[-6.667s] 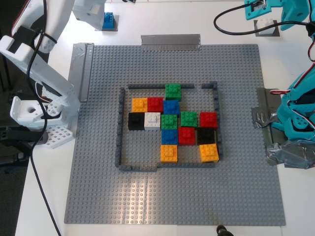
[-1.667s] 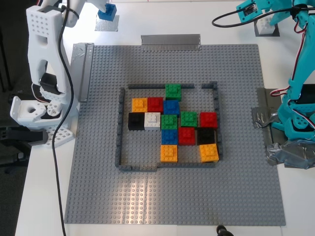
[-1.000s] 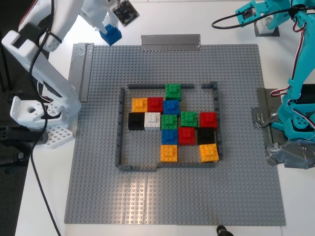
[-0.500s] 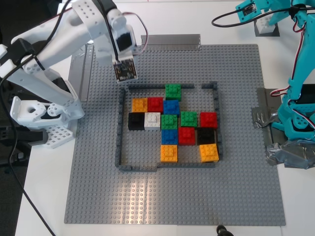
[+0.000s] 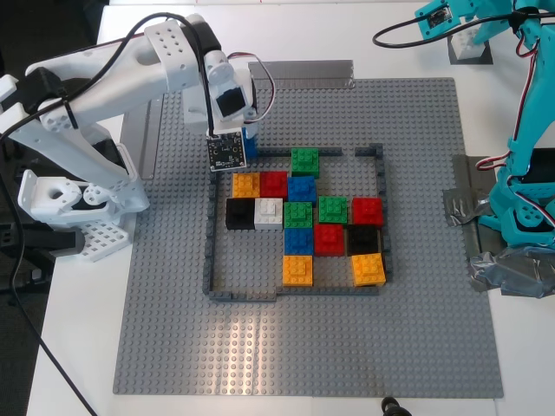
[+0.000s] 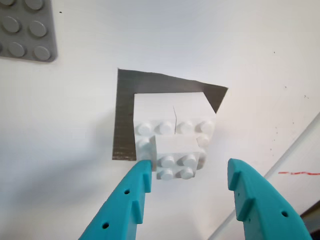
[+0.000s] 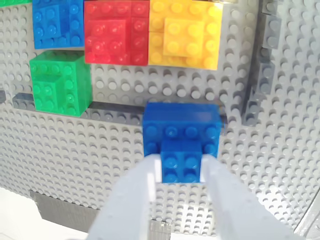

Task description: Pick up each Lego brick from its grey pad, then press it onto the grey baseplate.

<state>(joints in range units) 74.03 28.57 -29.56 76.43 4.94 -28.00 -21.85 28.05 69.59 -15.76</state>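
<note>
My second gripper is shut on the blue Lego brick and holds it over the grey baseplate, by the back left corner of the dark-grey frame in the exterior view. There the blue brick peeks out beside the white arm's wrist camera. My first gripper is open, its teal fingers on either side of the white Lego brick, which sits on its grey pad. That white brick is at the exterior view's back right. The other grey pad is hidden.
Several coloured bricks fill the frame's middle. A silver tape strip lies along the baseplate's back edge. The white arm's base stands at the exterior view's left, the teal arm's base on tape at its right.
My second gripper lifted the blue brick off its pad at the exterior view's back left and carried it over the baseplate to the frame's back left corner. The teal arm has moved sideways and down to the white brick.
</note>
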